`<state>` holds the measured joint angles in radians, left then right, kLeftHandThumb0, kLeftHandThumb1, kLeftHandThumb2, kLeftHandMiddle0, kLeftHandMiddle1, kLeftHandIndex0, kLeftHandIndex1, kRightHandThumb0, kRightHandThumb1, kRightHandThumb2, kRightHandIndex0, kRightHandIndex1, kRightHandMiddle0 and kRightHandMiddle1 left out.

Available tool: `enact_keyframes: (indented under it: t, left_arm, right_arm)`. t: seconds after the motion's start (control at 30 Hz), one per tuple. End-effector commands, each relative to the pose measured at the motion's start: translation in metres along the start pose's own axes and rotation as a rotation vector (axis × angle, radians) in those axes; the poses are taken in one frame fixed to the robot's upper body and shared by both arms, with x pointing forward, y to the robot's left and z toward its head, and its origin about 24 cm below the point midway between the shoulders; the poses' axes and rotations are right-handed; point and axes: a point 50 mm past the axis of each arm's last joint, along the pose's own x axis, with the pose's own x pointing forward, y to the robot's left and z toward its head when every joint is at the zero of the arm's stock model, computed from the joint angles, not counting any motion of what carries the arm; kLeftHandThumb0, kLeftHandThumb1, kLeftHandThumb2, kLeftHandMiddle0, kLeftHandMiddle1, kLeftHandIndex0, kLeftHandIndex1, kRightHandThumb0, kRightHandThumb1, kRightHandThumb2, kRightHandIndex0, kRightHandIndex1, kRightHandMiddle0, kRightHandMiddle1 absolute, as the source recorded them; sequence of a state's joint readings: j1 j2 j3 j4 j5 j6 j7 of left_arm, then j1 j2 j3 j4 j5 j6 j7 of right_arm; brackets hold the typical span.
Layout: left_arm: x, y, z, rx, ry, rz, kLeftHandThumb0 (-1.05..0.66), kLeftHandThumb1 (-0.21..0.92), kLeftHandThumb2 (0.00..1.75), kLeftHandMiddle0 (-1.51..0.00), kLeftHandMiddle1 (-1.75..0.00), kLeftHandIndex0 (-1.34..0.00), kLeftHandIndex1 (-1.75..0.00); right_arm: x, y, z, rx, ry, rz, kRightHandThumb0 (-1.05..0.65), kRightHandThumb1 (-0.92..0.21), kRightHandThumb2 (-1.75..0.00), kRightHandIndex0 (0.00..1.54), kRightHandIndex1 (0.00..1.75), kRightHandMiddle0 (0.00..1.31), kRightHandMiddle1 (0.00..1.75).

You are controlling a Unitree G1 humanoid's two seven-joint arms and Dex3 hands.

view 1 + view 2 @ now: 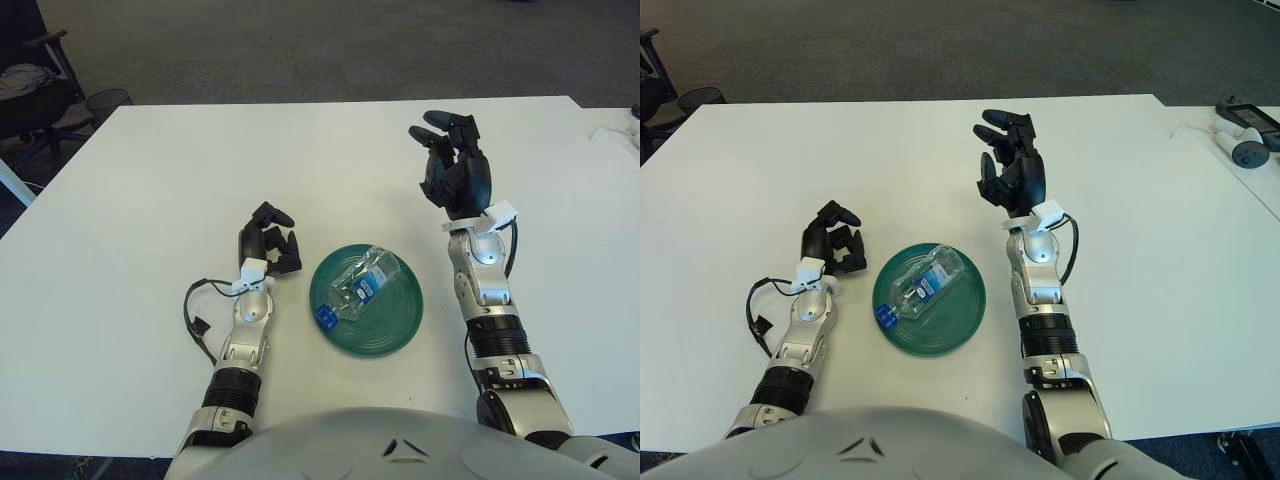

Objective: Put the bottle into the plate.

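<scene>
Bottle [360, 287] lay inside plate [396, 321], cap toward near-left; right hand [455, 165] empty, loosely spread, beyond plate's right; left hand [266, 240] curled, empty, left of plate.

Right robot hand [453, 165] raised, fingers loosely open; left robot hand [267, 240] curled, empty.

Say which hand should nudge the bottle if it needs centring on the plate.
Left, probably. The left hand shows low, just left of the plate, fingers curled. The right hand is raised, farther back. The bottle lies on its side, cap end toward the left hand.
</scene>
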<state>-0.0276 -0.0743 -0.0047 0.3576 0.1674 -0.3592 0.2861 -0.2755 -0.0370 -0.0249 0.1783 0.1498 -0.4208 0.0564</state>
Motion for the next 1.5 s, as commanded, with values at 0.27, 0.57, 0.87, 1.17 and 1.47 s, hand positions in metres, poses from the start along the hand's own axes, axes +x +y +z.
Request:
enact_keyframes:
  t: [0.27,0.57,0.87,1.17,1.47]
  left_arm:
    - [-0.011,0.006,-0.018,0.044,0.102,-0.006,-0.57,0.1,1.59,-1.29,-1.75,-0.8,-1.75]
    - [-0.011,0.008,-0.017,0.036,0.099,-0.013,-0.57,0.09,1.59,-1.29,-1.75,-0.8,-1.75]
    - [-0.01,0.009,-0.015,0.012,0.101,-0.018,-0.57,0.1,1.59,-1.29,-1.75,-0.8,-1.75]
    - [-0.009,0.009,-0.013,0.008,0.099,-0.014,-0.56,0.12,1.56,-1.29,-1.75,-0.78,-1.75]
    - [-0.007,0.009,-0.012,0.013,0.097,-0.02,-0.56,0.12,1.56,-1.29,-1.75,-0.78,-1.75]
  right_arm:
    - [-0.008,0.0,-0.005,0.028,0.037,-0.03,-0.49,-0.84,-0.78,0.21,0.94,0.05,1.28]
    - [-0.008,0.001,-0.005,0.028,0.037,-0.03,-0.49,-0.84,-0.79,0.21,0.94,0.05,1.28]
    - [-0.008,0.002,-0.005,0.029,0.037,-0.029,-0.49,-0.83,-0.79,0.21,0.94,0.05,1.28]
    - [-0.064,-0.019,-0.073,-0.221,0.313,-0.175,-0.54,-0.82,-0.76,0.24,1.02,0.0,1.24]
    - [-0.064,-0.024,-0.08,-0.24,0.307,-0.202,-0.54,-0.81,-0.73,0.24,0.98,0.0,1.16]
